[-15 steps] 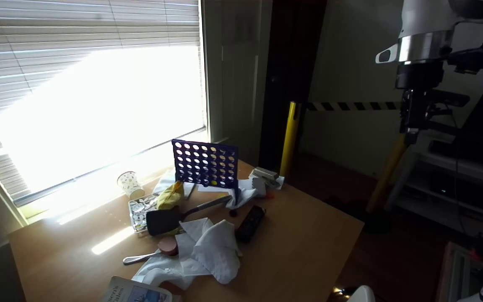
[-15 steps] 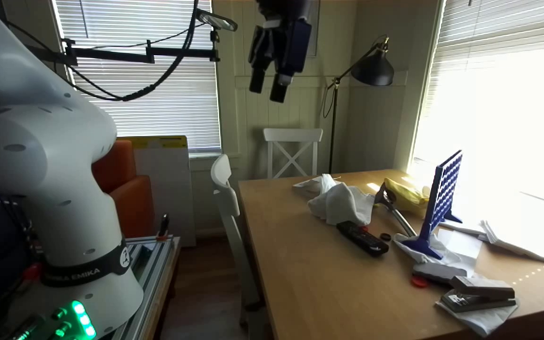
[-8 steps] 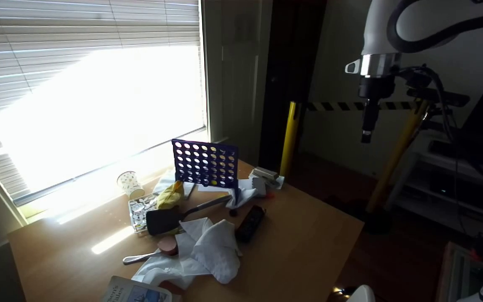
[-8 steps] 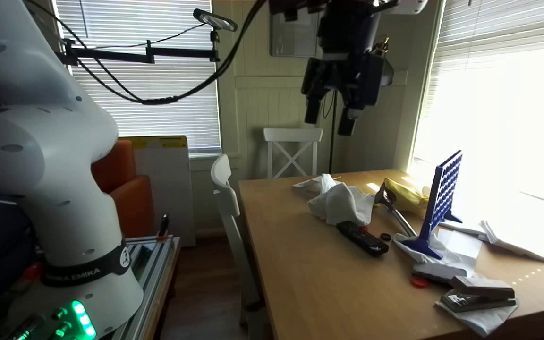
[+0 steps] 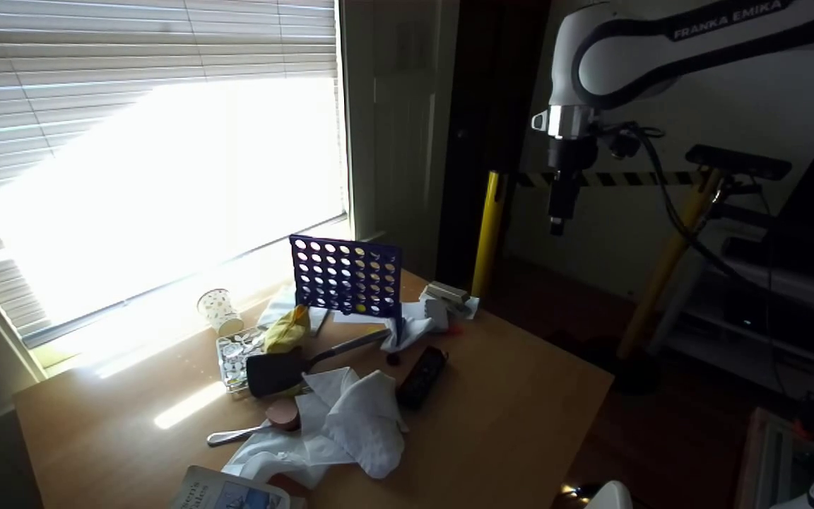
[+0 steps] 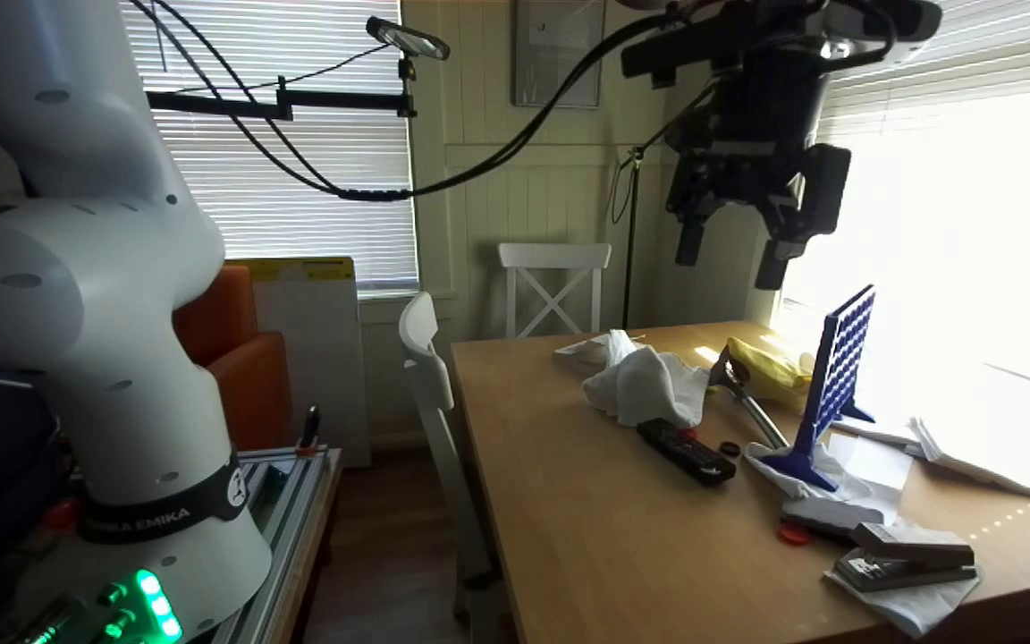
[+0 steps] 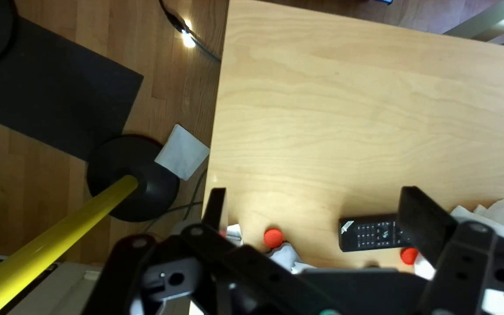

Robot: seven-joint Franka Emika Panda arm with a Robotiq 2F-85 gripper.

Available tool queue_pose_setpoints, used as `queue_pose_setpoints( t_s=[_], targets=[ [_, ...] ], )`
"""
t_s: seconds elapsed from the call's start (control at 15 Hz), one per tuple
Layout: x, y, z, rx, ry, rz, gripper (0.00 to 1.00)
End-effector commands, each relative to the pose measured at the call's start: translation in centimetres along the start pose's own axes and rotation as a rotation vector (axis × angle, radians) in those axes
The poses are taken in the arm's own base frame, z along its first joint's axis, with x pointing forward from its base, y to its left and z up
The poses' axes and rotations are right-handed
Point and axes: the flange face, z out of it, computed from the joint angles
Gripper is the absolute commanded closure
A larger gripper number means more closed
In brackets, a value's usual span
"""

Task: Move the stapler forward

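Your wooden table (image 6: 560, 537) bears a scatter of objects, most of them gathered toward one side, with a broad bare stretch along the other. Your arm (image 6: 122, 295) is mounted apart from the table and reaches out over it. The gripper (image 6: 730, 266) hangs well above the table top, fingers pointing down. You have the fingers spread wide; in the wrist view, bare wood shows through the gap between them.

A blue grid rack (image 5: 347, 276) stands upright among the objects. A white cloth (image 5: 368, 424) lies crumpled in a heap, and near it you will find a spatula (image 5: 276, 375), black blade beside a yellow bundle (image 5: 287, 331), handle running toward the rack. A black remote control (image 6: 687, 452) lies flat just beside the cloth; in the wrist view a finger covers its right end.

A white tissue (image 6: 917, 615) is spread near a table edge. On it rests your stapler (image 6: 913, 547), closer to that edge than the rack is, and well apart from the gripper. Its top lever is raised off the base at one end. A red disc (image 6: 794, 533) lies flat near the stapler.
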Motion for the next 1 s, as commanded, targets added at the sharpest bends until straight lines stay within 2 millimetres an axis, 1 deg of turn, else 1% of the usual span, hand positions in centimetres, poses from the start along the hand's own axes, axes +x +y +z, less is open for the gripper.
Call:
queue_pose_setpoints(
  t_s=[0.0,0.2,0.27,0.33,0.4,0.73,0.93],
  targets=[
    [4.5,2.0,0.3,0.013,-0.022,0.051,0.0],
    [7.0,3.1,1.5,0.023,-0.045,0.097,0.0],
    [4.7,2.3,1.2,-0.007,-0.016,0.057,0.0],
    [5.2,2.5,1.6,-0.008,-0.022,0.06,0.0],
    [5.3,2.5,1.9,-0.007,-0.027,0.059,0.0],
    [5.2,2.3,1.4,-0.008,-0.018,0.057,0.0],
    [7.1,2.4,2.8,-0.012,-0.025,0.076,0.0]
  ],
)
